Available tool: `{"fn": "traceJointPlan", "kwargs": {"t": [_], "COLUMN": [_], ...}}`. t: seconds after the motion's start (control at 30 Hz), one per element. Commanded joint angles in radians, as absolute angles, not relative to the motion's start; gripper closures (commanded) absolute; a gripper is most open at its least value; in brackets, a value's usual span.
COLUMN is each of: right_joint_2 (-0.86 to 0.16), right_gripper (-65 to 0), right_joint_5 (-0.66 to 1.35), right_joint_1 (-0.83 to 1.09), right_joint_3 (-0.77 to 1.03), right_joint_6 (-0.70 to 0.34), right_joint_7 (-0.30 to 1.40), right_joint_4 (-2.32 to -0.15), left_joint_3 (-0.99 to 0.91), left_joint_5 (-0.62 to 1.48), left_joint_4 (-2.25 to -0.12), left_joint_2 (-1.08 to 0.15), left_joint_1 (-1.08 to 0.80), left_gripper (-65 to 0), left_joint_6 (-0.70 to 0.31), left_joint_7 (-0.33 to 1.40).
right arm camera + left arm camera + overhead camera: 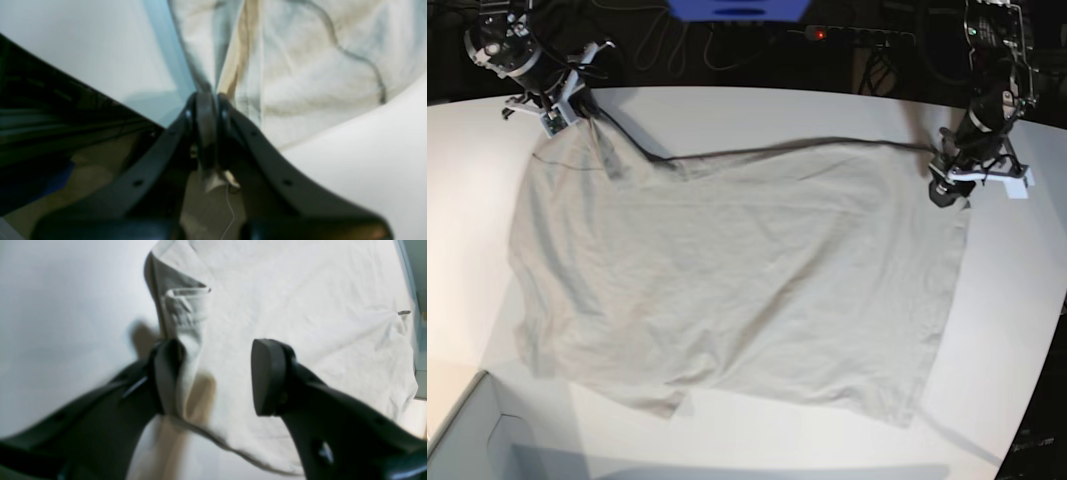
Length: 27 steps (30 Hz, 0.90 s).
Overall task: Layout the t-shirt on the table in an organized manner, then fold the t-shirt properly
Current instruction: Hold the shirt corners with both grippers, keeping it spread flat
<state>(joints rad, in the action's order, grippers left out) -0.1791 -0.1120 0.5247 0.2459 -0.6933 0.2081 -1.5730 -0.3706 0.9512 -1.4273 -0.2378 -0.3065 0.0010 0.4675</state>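
On the table [757, 110] the shirt [737, 290] is lying spread out and mostly flat, with some wrinkles. Your right claw [206, 100] is pinching a corner of the shirt at the far edge, its jaws pressed together on the cloth. Your left claw [213, 376] is standing open over the other far corner, one finger [166, 373] touching a raised fold there.

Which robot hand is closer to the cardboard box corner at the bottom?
Right. The right gripper pinches the t-shirt on the side of the box corner; the left gripper stands open at the opposite far corner.
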Motion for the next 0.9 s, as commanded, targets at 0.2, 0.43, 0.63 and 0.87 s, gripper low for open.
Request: {"fn": "traceJointPlan", "kwargs": {"t": [0.2, 0.43, 0.63, 0.87], "right_joint_2": [-0.191, -0.193, -0.193, -0.193], "right_gripper": [-9.8, -28.6, -19.7, 0.0], "right_joint_5": [-0.099, -0.099, -0.099, -0.099], "right_joint_1": [0.529, 0.529, 0.522, 0.521], "right_joint_3": [0.251, 0.251, 0.249, 0.249], "right_joint_6": [-0.698, -0.698, -0.698, -0.698], "right_joint_7": [0.191, 0.191, 0.191, 0.191], "right_joint_4": [-1.589, -1.590, -1.587, -1.587], "left_joint_3": [-0.377, -0.377, -0.377, -0.377], "left_joint_5": [0.963, 0.963, 0.963, 0.963], "left_joint_4": [-1.442, -1.442, -1.440, -1.440], "left_joint_2": [-0.251, -0.251, -0.249, -0.249], "left_joint_1": [-0.303, -0.303, -0.303, -0.303], "left_gripper": [-33.8, -33.8, -33.8, -33.8], "left_joint_6": [-0.004, -0.004, -0.004, -0.004], "left_joint_7": [0.452, 0.450, 0.449, 0.449]}}
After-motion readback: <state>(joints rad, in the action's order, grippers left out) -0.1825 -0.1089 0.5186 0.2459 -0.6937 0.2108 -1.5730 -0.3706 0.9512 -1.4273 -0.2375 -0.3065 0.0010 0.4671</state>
